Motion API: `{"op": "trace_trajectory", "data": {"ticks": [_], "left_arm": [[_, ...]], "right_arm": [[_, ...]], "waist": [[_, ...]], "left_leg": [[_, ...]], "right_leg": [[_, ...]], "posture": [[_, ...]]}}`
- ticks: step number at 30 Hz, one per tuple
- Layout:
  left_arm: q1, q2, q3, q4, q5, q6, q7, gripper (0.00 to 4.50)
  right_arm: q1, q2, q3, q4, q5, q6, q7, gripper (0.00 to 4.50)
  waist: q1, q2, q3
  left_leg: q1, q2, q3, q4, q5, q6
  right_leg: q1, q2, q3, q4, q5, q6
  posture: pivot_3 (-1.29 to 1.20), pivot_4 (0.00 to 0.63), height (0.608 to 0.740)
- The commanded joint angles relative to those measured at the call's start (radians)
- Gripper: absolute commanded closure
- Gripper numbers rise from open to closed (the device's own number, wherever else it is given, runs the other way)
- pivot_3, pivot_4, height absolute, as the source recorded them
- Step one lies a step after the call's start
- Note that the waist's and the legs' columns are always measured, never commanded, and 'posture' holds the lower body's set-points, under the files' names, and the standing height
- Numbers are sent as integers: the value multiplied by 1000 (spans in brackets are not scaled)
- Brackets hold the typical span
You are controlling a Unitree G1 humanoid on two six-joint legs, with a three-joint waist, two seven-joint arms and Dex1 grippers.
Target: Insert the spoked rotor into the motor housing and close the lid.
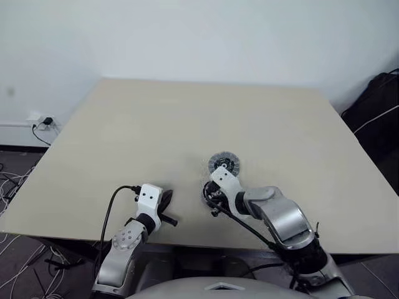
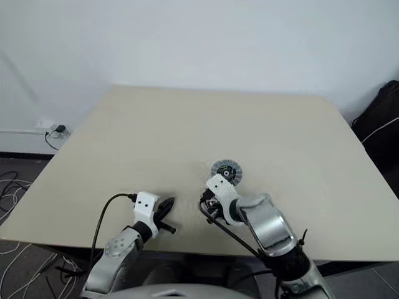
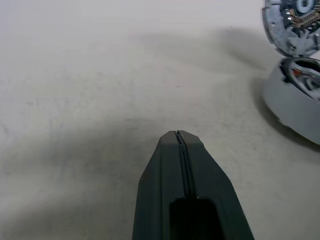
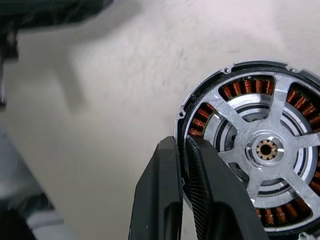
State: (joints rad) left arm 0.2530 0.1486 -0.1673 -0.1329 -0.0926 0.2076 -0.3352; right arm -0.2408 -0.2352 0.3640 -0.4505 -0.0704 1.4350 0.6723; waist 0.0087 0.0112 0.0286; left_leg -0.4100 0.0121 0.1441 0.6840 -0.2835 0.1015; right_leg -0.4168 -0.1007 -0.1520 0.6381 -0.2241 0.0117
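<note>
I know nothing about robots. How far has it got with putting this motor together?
Not together yet: the spoked rotor is still apart from the motor housing, its spokes crossing the copper windings. In hand: the right end effector pinches the rotor's rim, while the left end effector is shut over the bare table, apart from the parts. Left: no lid covers the housing, so putting the rotor in and closing it remain.

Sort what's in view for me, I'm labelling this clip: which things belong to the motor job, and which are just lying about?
Job: motor housing; spoked rotor, still apart from it; right hand pinching the rotor's rim; left hand, shut and holding nothing.
Lying about: black bag; floor cables; wall plug.
</note>
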Motion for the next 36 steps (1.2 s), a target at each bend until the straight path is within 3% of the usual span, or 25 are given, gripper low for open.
{"op": "trace_trajectory", "data": {"ticks": [1,10,15,19,24,36], "left_arm": [[-17,0,-1,-14,-9,-15,-10,4500],[-12,-2,3,-16,-8,-16,-9,4500],[-8,0,6,-18,-9,-17,-9,4500],[-13,0,7,-16,-9,-17,-10,4500],[-20,-1,4,-12,-8,-15,-13,4500],[-18,2,3,-15,-7,-14,-16,4500]], "right_arm": [[-38,45,-59,41,17,17,-91,4496],[-95,37,-29,32,160,-81,-87,1634],[-147,-129,66,-19,178,-320,0,1634],[-166,-378,227,-1,52,-669,116,1634],[-179,-574,349,59,-81,-976,275,1634],[-187,-612,347,223,-226,-1218,423,1634]], "waist": [[-7,1,0],[-19,5,3],[-19,5,3],[-18,4,4],[-18,0,7],[-6,-2,8]], "left_leg": [[0,0,0,0,0,-1],[-1,0,0,-2,2,-4],[-5,0,1,-2,2,-3],[-5,0,0,-1,1,-2],[-4,0,1,0,1,-1],[-4,1,1,3,1,0]], "right_leg": [[0,0,0,0,0,0],[-3,0,0,1,0,-1],[-8,1,0,3,3,-5],[-7,1,-1,2,-1,-1],[-7,1,-1,3,-2,-2],[-5,1,-1,4,-2,-2]], "posture": [[0,0,740],[0,0,740],[0,0,740],[0,0,740],[0,0,740],[0,0,740]]}}
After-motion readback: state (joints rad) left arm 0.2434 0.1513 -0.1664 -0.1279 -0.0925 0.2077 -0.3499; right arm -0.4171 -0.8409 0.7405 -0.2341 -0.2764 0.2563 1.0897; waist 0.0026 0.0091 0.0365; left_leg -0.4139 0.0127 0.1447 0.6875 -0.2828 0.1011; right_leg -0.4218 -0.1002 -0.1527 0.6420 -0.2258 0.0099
